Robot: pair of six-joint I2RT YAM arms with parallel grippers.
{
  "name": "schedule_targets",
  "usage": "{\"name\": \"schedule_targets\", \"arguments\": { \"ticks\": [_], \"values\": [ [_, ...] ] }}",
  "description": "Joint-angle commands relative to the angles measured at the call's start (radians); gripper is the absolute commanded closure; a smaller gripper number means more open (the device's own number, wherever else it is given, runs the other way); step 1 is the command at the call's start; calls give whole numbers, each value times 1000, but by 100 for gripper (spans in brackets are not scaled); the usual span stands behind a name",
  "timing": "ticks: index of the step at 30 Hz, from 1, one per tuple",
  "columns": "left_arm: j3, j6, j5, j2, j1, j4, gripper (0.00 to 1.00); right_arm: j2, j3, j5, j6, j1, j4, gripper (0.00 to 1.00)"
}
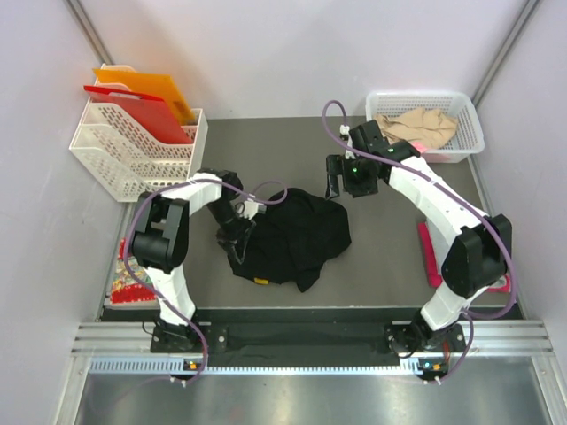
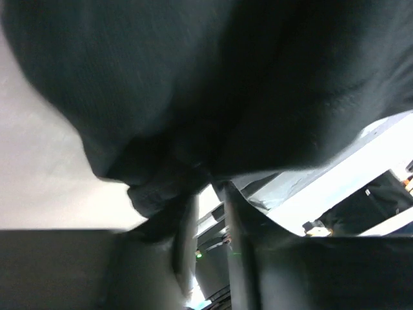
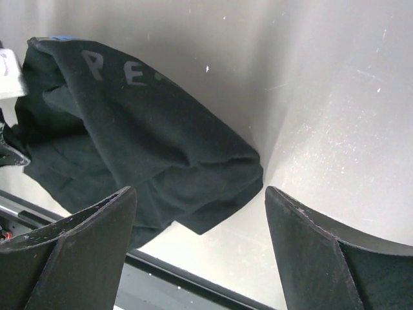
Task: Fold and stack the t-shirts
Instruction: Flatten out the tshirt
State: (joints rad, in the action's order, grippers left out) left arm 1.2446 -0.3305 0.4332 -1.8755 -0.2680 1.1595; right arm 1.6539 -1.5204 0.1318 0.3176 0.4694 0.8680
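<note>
The large black t-shirt (image 1: 297, 232) lies crumpled in the middle of the table. My left gripper (image 1: 237, 232) is at its left edge, shut on a bunch of the black cloth. In the left wrist view the black t-shirt (image 2: 226, 77) fills the upper frame, and the left gripper (image 2: 208, 188) pinches a fold at its tips. My right gripper (image 1: 341, 186) is open and empty, above the table just beyond the shirt's far right corner. In the right wrist view the black t-shirt (image 3: 129, 123) lies ahead of the wide-open right gripper (image 3: 200, 197). A beige t-shirt (image 1: 416, 127) lies in the basket.
A white basket (image 1: 423, 94) stands at the back right. A white rack (image 1: 133, 146) at the back left holds a red folder (image 1: 142, 111) and an orange folder (image 1: 151, 87). A magenta strip (image 1: 429, 252) lies by the right arm. A red patterned card (image 1: 133, 283) lies at the near left.
</note>
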Motion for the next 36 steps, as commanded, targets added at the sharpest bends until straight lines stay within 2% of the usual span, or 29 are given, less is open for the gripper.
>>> {"name": "schedule_targets", "arguments": {
  "ticks": [1, 2, 8, 11, 15, 17, 20, 24, 29, 36],
  "values": [
    [53, 1, 44, -13, -20, 11, 96, -23, -50, -17, 5, 5, -3, 20],
    [70, 4, 24, -11, -20, 15, 100, -25, -56, -17, 3, 5, -3, 20],
    [194, -8, -76, 16, 24, 48, 100, -11, -75, -8, 3, 0, -1, 21],
    [301, -28, -123, -25, 125, 66, 100, -6, -72, -6, 2, -2, 0, 22],
    [450, -57, -134, -111, 313, 127, 100, -8, -46, 8, -2, -2, -6, 25],
    [499, -70, -169, -128, 337, 129, 100, -8, -26, 17, 0, -3, -12, 25],
    [533, -68, -174, -113, 342, 123, 100, -5, -6, 41, 5, 5, -26, 26],
    [595, -54, -56, -94, 303, 222, 100, 29, 0, 40, -5, 35, -31, 22],
    [529, -42, -39, 2, 205, 219, 100, 104, -32, 40, -14, 86, -38, 13],
    [493, -38, -45, 53, 196, 246, 100, 311, -155, 40, -26, 78, -95, 12]
  ]
}}
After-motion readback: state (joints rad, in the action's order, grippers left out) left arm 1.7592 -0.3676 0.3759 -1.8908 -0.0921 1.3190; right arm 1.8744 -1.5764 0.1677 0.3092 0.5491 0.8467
